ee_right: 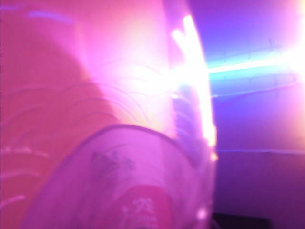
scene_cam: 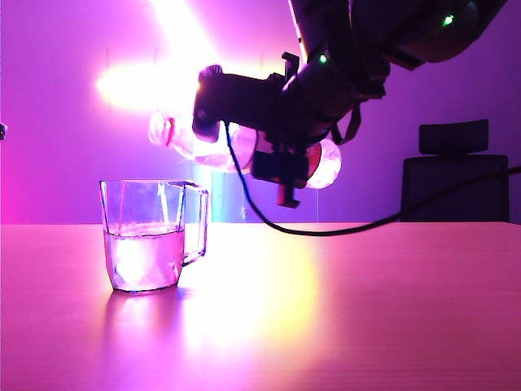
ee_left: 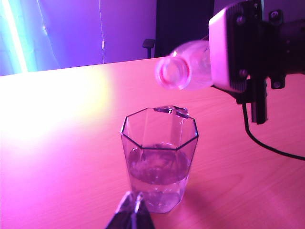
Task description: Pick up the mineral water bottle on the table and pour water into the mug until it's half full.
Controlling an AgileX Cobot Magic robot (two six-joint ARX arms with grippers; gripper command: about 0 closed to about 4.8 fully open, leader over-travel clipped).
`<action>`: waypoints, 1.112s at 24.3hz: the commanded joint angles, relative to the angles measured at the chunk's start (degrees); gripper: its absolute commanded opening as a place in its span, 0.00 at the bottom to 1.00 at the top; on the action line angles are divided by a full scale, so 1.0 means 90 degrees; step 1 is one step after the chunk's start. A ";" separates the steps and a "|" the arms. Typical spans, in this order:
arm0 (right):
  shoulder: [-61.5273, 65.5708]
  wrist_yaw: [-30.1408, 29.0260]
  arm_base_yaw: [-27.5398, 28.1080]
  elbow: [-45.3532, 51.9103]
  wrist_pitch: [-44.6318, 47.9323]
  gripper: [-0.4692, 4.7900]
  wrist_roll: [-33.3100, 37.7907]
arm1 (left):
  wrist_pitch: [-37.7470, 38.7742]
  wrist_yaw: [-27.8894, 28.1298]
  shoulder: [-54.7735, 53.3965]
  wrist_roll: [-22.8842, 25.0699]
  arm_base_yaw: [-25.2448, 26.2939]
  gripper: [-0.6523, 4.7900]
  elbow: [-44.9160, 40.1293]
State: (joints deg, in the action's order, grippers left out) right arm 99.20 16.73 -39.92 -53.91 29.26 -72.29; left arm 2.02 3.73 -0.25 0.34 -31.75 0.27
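Count: one bottle [scene_cam: 203,147], one mug [scene_cam: 151,236], one counter [scene_cam: 366,309], one office chair [scene_cam: 460,175] behind. Two grippers: right gripper [scene_cam: 281,159] at the bottle, left gripper [ee_left: 131,210] near the mug. One black cable [scene_cam: 342,228].

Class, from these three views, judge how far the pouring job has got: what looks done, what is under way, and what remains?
Done: the clear plastic mineral water bottle is off the table, gripped by the right gripper, and the clear faceted mug looks about half full.
In hand: the bottle is tipped, mouth over the mug; no stream is visible.
Left: probably righting the bottle.
The left gripper sits near the mug, seemingly shut.
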 commanded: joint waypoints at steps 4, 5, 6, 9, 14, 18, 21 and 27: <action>-0.0180 0.0345 -0.0087 -0.0063 0.0248 0.63 0.2006 | -0.0085 0.0010 -0.0010 -0.0017 0.0005 0.12 0.0027; -0.0202 0.0355 -0.0087 -0.0061 0.0240 0.63 0.2271 | -0.0087 0.0012 -0.0010 -0.0017 0.0007 0.12 0.0027; -0.0260 0.0420 -0.0085 -0.0058 0.0202 0.63 0.2635 | -0.0090 0.0012 -0.0010 -0.0017 0.0007 0.12 0.0027; -0.0508 0.0447 -0.0066 -0.0056 -0.0070 0.63 0.3925 | -0.0085 0.0010 -0.0010 -0.0017 0.0036 0.12 0.0027; -0.1061 -0.0070 0.0029 0.0177 -0.0515 0.63 0.6404 | -0.0087 0.0007 -0.0010 -0.0017 0.0471 0.12 0.0027; -0.1382 -0.0568 0.0194 0.0716 -0.0364 0.62 0.7543 | -0.0090 0.0010 -0.0010 -0.0017 0.0860 0.12 0.0027; -0.1668 -0.0719 0.0364 0.1481 0.0270 0.61 0.8145 | -0.0090 0.0012 -0.0010 -0.0017 0.1166 0.12 0.0027; -0.1792 -0.0899 0.0750 0.2637 0.1513 0.60 0.8743 | -0.0087 0.0010 -0.0010 -0.0017 0.1426 0.12 0.0027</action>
State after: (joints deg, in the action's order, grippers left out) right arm 83.40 8.97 -33.65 -31.40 36.47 4.78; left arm 1.98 3.92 -0.25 0.34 -19.11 0.27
